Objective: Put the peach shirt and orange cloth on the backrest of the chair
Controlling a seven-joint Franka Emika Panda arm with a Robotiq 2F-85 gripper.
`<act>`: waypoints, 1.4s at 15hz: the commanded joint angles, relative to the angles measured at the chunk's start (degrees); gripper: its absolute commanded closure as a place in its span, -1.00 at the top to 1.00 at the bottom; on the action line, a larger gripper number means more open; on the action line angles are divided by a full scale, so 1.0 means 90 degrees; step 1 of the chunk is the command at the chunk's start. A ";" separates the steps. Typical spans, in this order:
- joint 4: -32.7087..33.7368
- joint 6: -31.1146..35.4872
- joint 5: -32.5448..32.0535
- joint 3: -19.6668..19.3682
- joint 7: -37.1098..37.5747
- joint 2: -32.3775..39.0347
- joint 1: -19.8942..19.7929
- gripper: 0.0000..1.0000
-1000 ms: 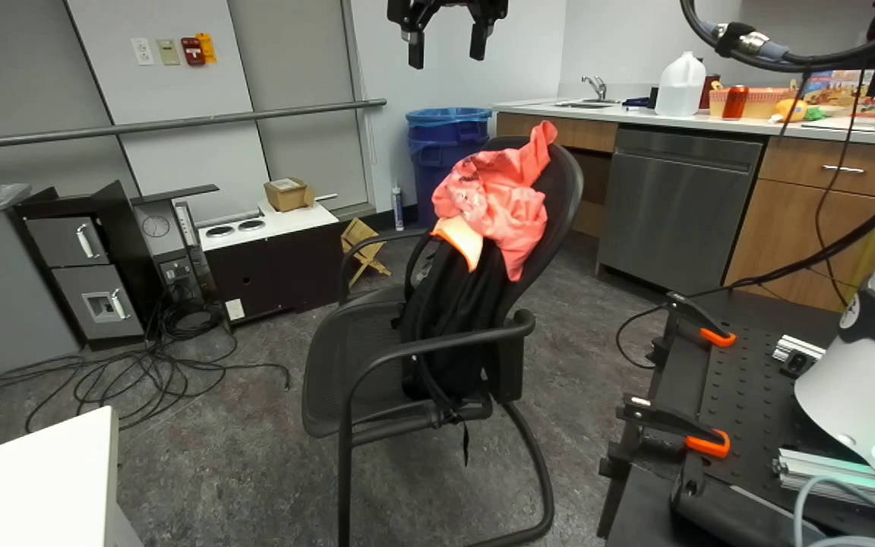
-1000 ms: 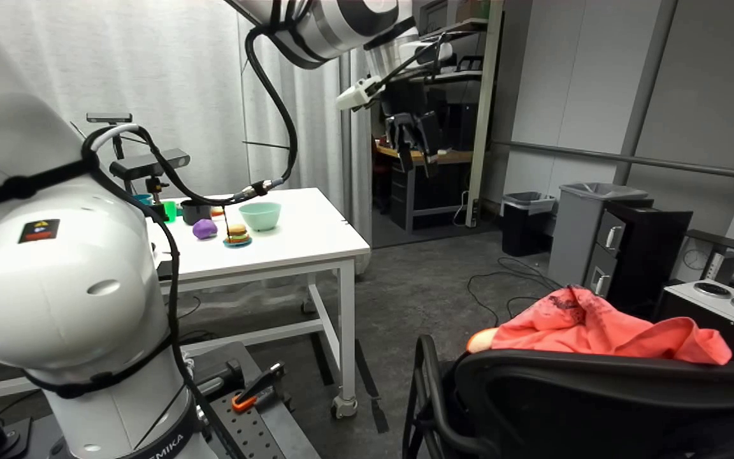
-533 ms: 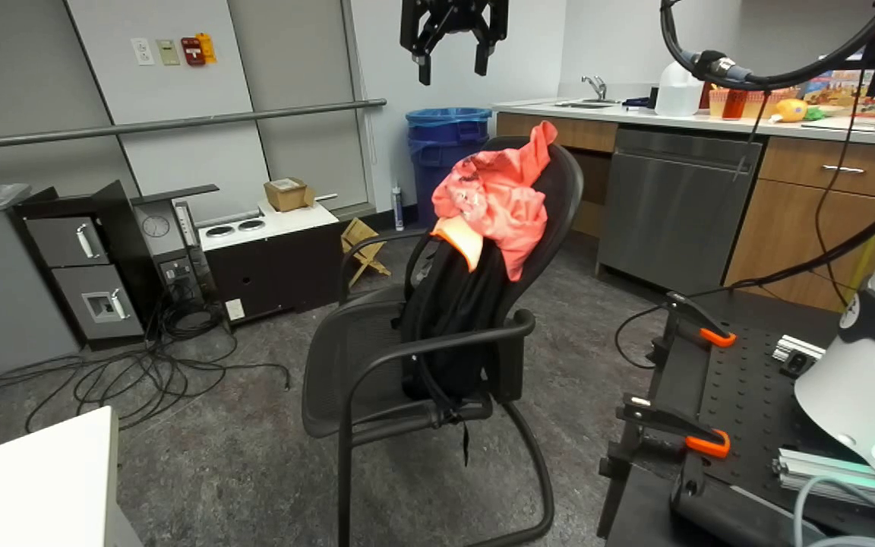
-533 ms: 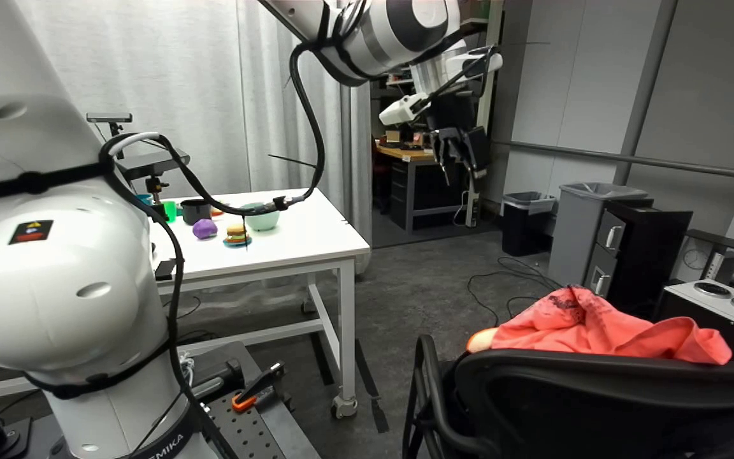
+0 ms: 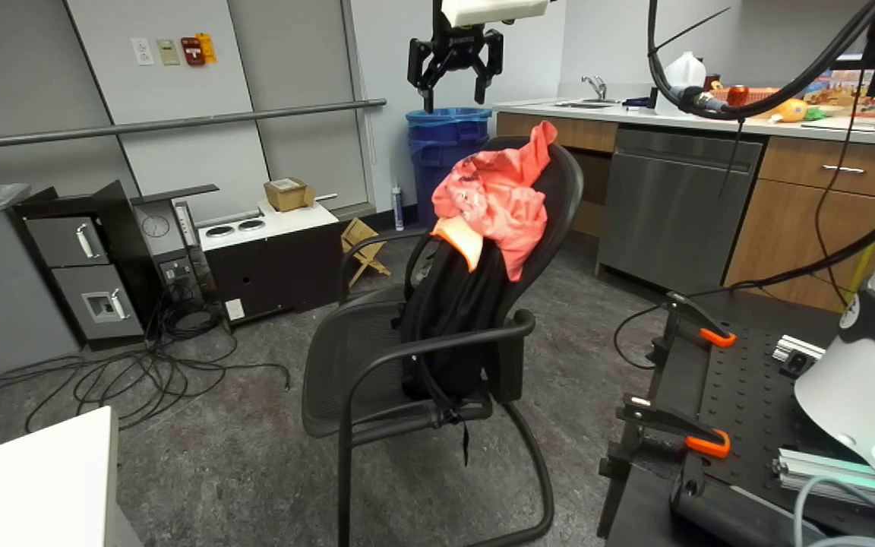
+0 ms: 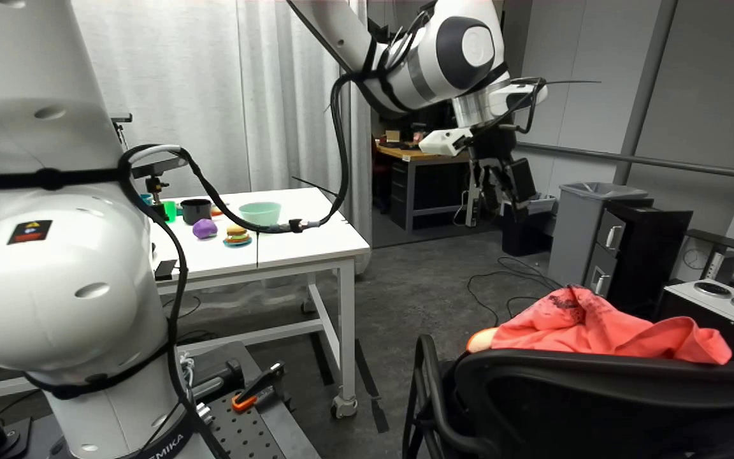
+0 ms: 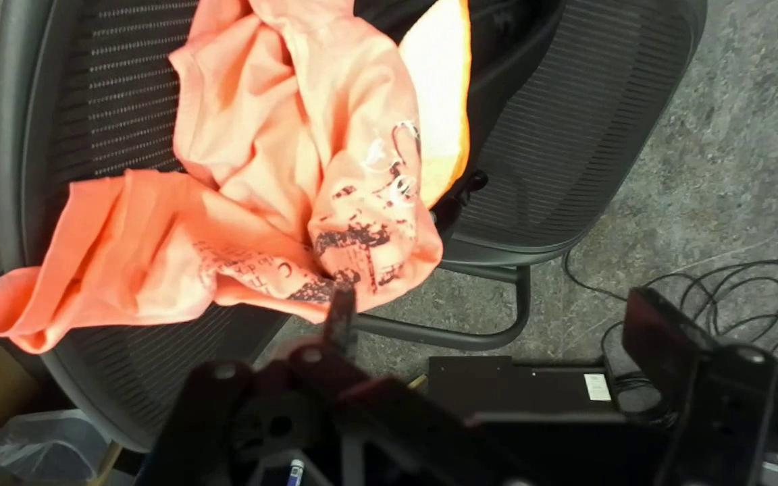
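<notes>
The peach shirt (image 5: 494, 194) lies bunched against the upper front of the black backrest (image 6: 596, 401), one end reaching its rim in the wrist view. Below its edge hangs the orange cloth (image 5: 462, 239), pale with a bright orange border, partly covered by the shirt (image 7: 261, 135). Both rest above a black bag on the chair (image 5: 354, 365). My gripper (image 5: 454, 100) hangs in the air above the backrest, apart from the fabric. Its fingers are spread wide with nothing between them in the wrist view, where one fingertip (image 7: 343, 307) overlaps the shirt's edge from above.
The black bag (image 5: 445, 327) leans on the backrest, and curved armrests (image 5: 453, 342) flank the seat. A white table (image 6: 278, 248) with a bowl and toy food stands near the arm's base. Blue bin (image 5: 449, 137) and counter (image 5: 544, 110) are behind the chair.
My gripper has come down and, in an exterior view, moved right toward the chair, staying open throughout. Shirt, cloth and chair have not moved.
</notes>
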 commanded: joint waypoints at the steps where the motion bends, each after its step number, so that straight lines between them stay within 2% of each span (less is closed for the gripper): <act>1: 0.0421 0.0284 -0.0339 -0.0318 0.0163 0.0628 0.0035 1.00; 11: 0.1033 0.0397 -0.0847 -0.1156 0.0159 0.1802 0.0238 1.00; 21: 0.1144 0.0425 -0.1339 -0.1664 0.0080 0.2291 0.0491 1.00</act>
